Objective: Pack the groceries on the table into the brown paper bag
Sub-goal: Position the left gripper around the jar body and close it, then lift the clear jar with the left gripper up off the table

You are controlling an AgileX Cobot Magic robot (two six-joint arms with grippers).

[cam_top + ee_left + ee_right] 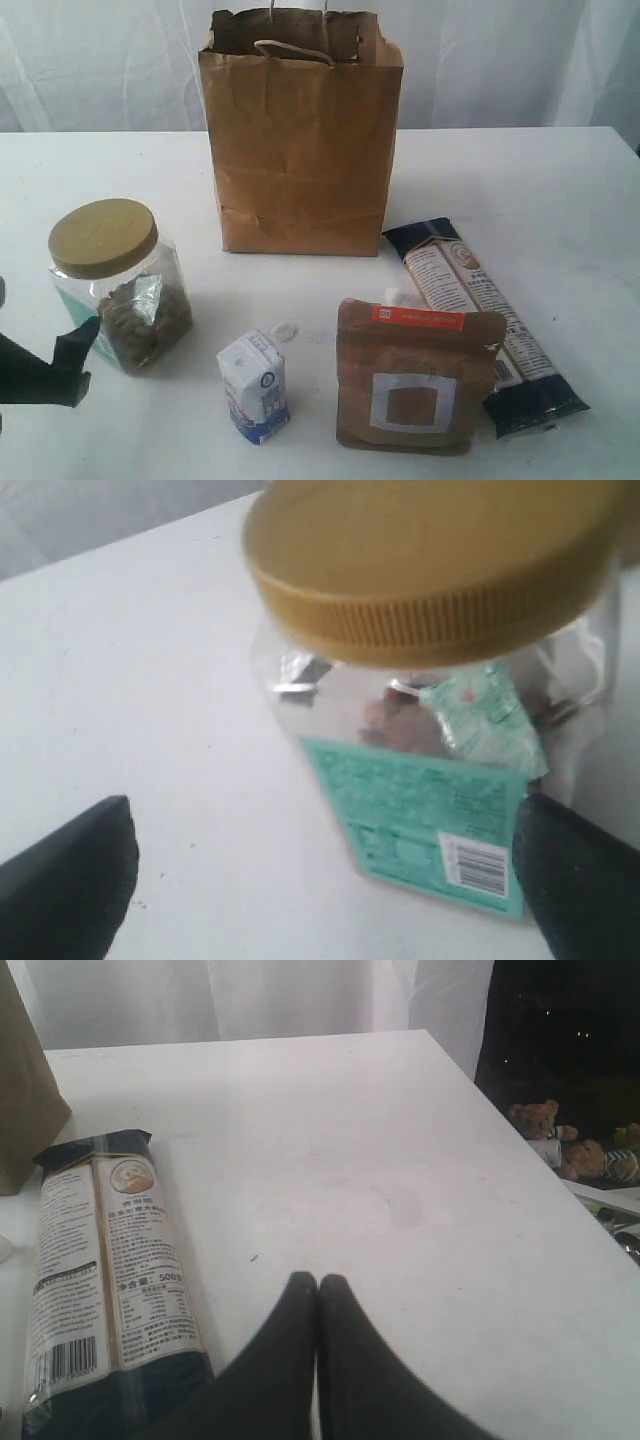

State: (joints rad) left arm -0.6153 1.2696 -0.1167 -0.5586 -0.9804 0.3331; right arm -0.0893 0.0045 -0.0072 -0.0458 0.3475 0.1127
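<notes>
At lower left of the exterior view, my left pincer lines up on the clear jar with tan lid.
Its jaws gape fully, holding nothing, since the jar's broad body needs that spread, I judge; the brown paper bag stands upright at upper centre of the counter. My right pincer is pressed closed, empty, near the long dark packet.

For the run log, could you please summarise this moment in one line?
left gripper open, facing clear jar | right gripper shut, empty | carton, brown pouch, long packet on table | paper bag upright
</notes>
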